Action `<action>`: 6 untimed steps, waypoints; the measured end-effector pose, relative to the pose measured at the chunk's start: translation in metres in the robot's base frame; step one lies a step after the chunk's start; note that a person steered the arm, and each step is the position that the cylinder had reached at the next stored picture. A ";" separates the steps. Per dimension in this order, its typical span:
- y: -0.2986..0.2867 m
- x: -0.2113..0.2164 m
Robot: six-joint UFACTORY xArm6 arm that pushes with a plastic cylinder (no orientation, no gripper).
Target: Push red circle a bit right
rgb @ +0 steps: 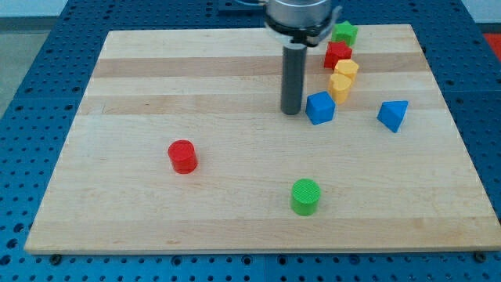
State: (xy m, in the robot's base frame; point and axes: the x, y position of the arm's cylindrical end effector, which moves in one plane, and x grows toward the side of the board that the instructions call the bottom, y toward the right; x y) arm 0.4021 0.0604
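A: While my tip point(292, 111) is sitting beside the blue cube point(319, 107), where is the red circle point(182, 156) lying?

B: Well apart, toward the view's lower left of the wooden board point(117, 211), standing alone.

A: How is it likely handling?

B: Probably light, stiff and free-sliding. There is no hand here, only a bare rod, so I'm favouring pressing its left side, centred, since a round wall is prone to slipping off.

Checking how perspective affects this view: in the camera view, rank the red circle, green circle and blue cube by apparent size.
1. green circle, slightly the largest and nearest the camera.
2. blue cube and red circle look about alike; I won't rank them.
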 end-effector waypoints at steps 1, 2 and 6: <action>0.033 0.000; 0.036 0.000; -0.169 -0.001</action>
State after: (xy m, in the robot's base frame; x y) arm 0.4011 -0.1082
